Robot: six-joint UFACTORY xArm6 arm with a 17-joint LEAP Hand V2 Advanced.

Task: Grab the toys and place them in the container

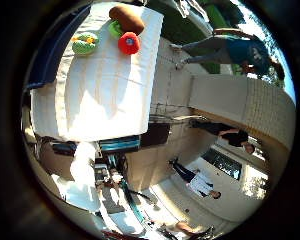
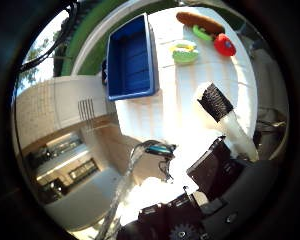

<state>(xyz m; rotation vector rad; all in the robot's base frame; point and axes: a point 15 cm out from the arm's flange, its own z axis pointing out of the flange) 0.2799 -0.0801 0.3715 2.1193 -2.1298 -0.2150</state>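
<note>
Several toys lie at one end of a white-covered table [image 2: 175, 100]: a long brown toy [image 2: 198, 18], a green ring [image 2: 203, 32], a red toy [image 2: 224, 44] and a yellow-green toy [image 2: 185, 53]. A blue container [image 2: 130, 55] stands on the same table beside them, and looks empty. My hand [image 2: 220, 165] is high above the table, away from the toys. One white and black finger [image 2: 218, 105] sticks out straight over the cloth. The little finger side palm view shows the brown toy [image 1: 127, 17], the red toy [image 1: 129, 43] and the yellow-green toy [image 1: 85, 43] from far off.
The table [image 1: 100, 90] stands on pale paving. A low pale wall [image 1: 252, 105] runs beside it. A pale cabinet or bench [image 2: 60, 100] stands close to the container's side of the table.
</note>
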